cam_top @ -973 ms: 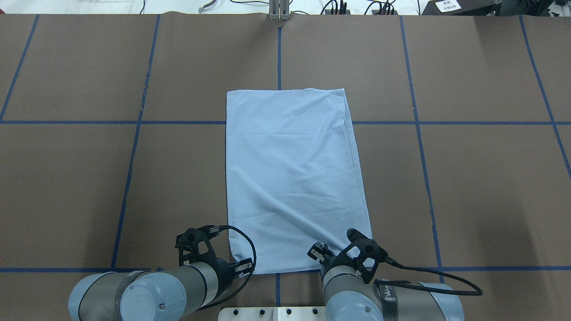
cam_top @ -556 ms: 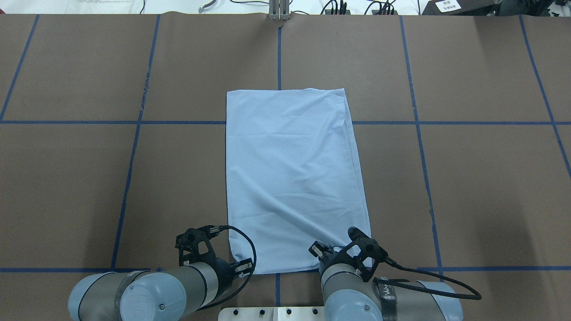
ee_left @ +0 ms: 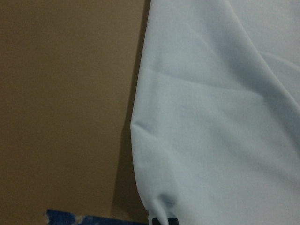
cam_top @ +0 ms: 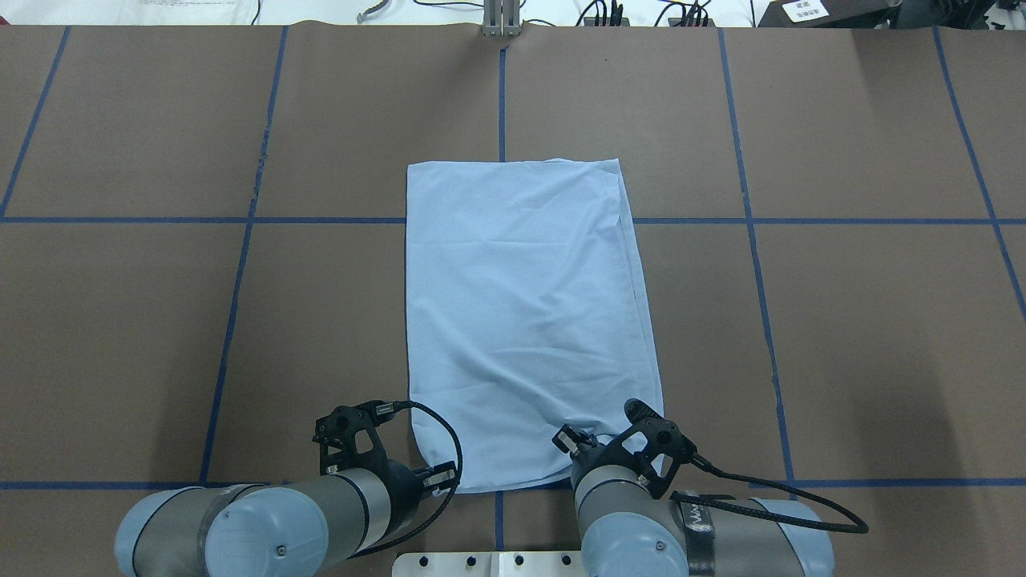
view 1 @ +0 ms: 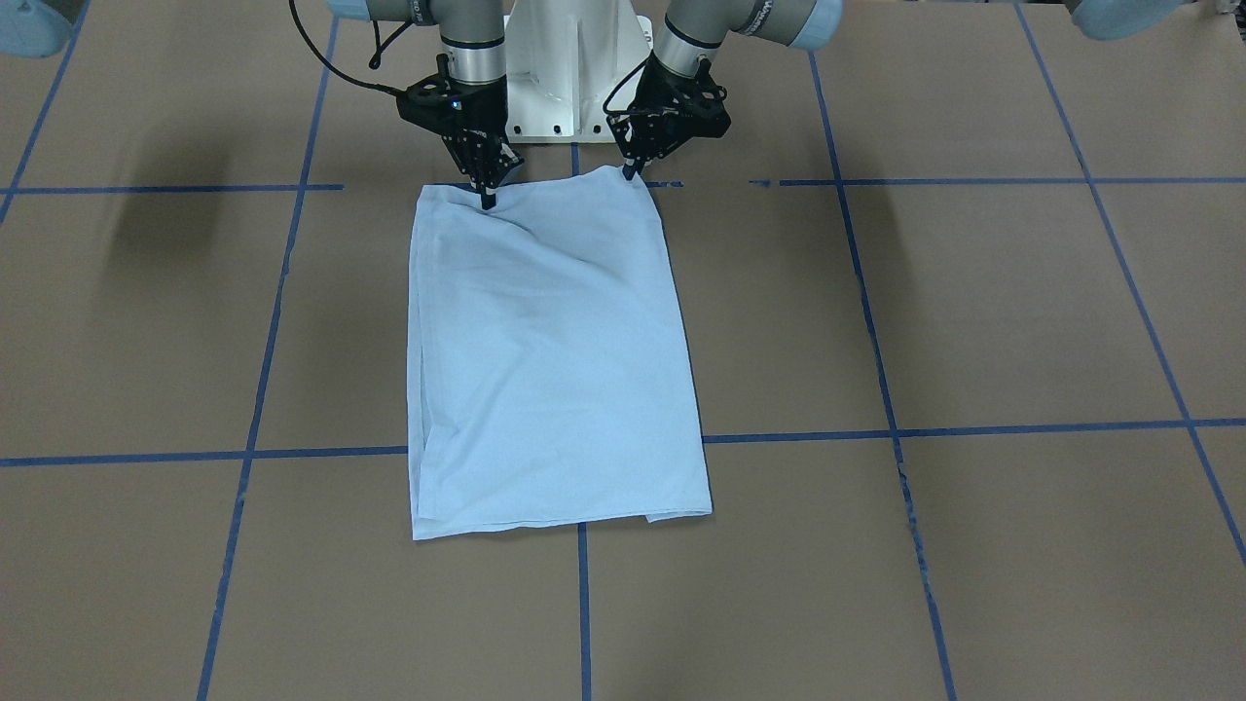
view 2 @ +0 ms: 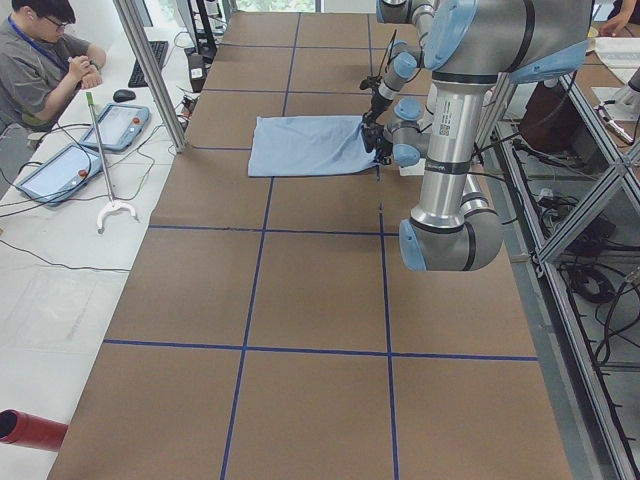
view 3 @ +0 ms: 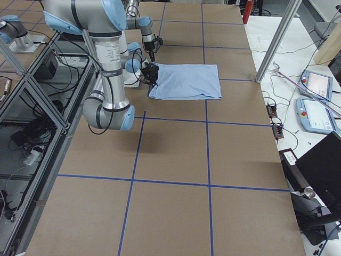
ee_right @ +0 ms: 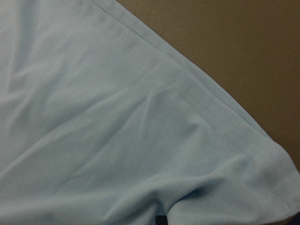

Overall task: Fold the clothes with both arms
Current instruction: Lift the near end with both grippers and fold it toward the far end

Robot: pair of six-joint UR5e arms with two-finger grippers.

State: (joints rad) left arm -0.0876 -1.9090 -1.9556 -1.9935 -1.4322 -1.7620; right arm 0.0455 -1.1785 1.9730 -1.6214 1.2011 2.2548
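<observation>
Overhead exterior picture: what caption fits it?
Left tool and right tool pinch near corners of folded blue T-shirt.

The light blue T-shirt [cam_top: 525, 320] is folded into a long, narrow rectangle with a plain side up. It lies flat in the middle of the brown table [cam_top: 321, 320], its long side pointing away from the robot. Its near end is a little wrinkled. The silver-grey left arm [cam_top: 240, 533] and right arm [cam_top: 705, 537] bend down to this end. The left gripper [view 1: 631, 173] stands on one near corner and the right gripper [view 1: 486, 200] on the other, each with jaws together, apparently pinching the cloth.
</observation>
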